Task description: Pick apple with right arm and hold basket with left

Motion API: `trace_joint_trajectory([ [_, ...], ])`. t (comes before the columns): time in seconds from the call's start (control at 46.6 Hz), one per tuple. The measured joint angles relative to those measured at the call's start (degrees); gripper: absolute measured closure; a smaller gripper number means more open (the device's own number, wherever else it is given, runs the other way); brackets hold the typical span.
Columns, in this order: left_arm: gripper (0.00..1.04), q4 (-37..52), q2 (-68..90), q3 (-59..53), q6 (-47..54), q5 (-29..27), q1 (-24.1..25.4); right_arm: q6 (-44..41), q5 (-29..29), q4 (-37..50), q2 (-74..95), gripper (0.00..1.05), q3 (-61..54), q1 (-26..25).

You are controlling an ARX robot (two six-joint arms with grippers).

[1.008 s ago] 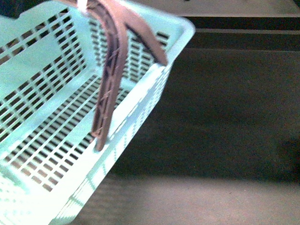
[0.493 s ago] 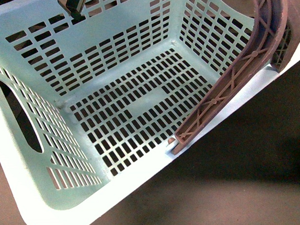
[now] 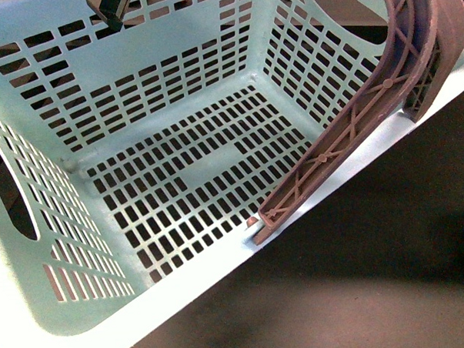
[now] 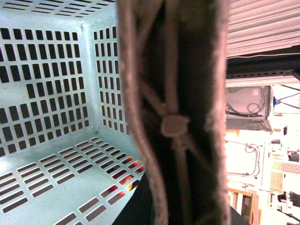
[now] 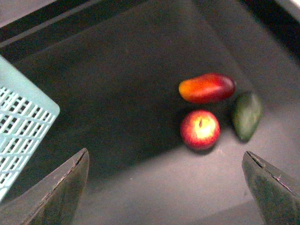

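Nearest the robot's body, the basket fills most of the front view. It is tipped so that its slotted floor faces the camera, and nothing lies in it. Its ribbed handle rises along the right-hand wall and runs out of the top of the picture. The left wrist camera sees that handle pressed close across its lens. Of the left gripper itself only a dark finger shows, at the basket's far rim, so I cannot tell whether it is clamped on the handle, though a basket hanging at this tilt suggests it is.

Past the basket's rim lies the dark counter. Over it hovers the right gripper, its fingers spread wide with nothing between them. Further on, the apple sits on the counter with its yellow stem patch facing up. It lies closer to one finger's line than to the other's. Just beyond it, almost touching, is a long red-orange fruit. A dark green fruit lies near the apple on the side of the closer finger.

The step in hand looks to be the reach for the apple. To do it well:
- Shift the right arm until the apple sits midway between the fingers before descending.
- Bring the closer finger down into the gap between the apple and the green fruit, not on top of either.
- Keep the long fruit outside the closing line so it is not squeezed or rolled.
- Close on the apple's widest part.
- Meanwhile the left arm should hold the basket steady and well apart from the right arm's path
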Motion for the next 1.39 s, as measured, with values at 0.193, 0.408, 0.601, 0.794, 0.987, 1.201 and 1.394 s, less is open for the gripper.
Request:
trace_joint_trajectory([
  [0.193,1.00,0.00,-0.02,0.02,0.09,-0.17,0.00,-8.26,-5.18,19.54,18.97,0.09,-2.14,-13.51],
  [0.408,1.00,0.00,0.00,0.02,0.09,-0.22,0.00,-19.58,-7.65,53.42,59.95,0.09,-3.10,-17.27],
  [0.601,1.00,0.00,-0.02,0.02,0.09,-0.15,0.00,-27.28,-6.12,63.10,84.61,0.09,0.37,-15.15],
  [0.794,1.00,0.00,-0.02,0.02,0.09,-0.24,0.02,-28.48,-5.18,62.71,92.59,0.09,5.27,-12.81],
  [0.987,1.00,0.00,-0.02,0.02,0.09,-0.22,0.00,-27.41,-3.61,61.07,97.53,0.09,10.99,-10.69],
  [1.201,1.00,0.00,0.00,0.02,0.09,-0.09,0.00,-26.27,-3.28,58.45,102.44,0.09,17.42,-9.01],
  [1.394,1.00,0.00,-0.02,0.02,0.09,-0.24,0.00,-25.55,-2.47,55.23,107.45,0.09,24.61,-8.04],
])
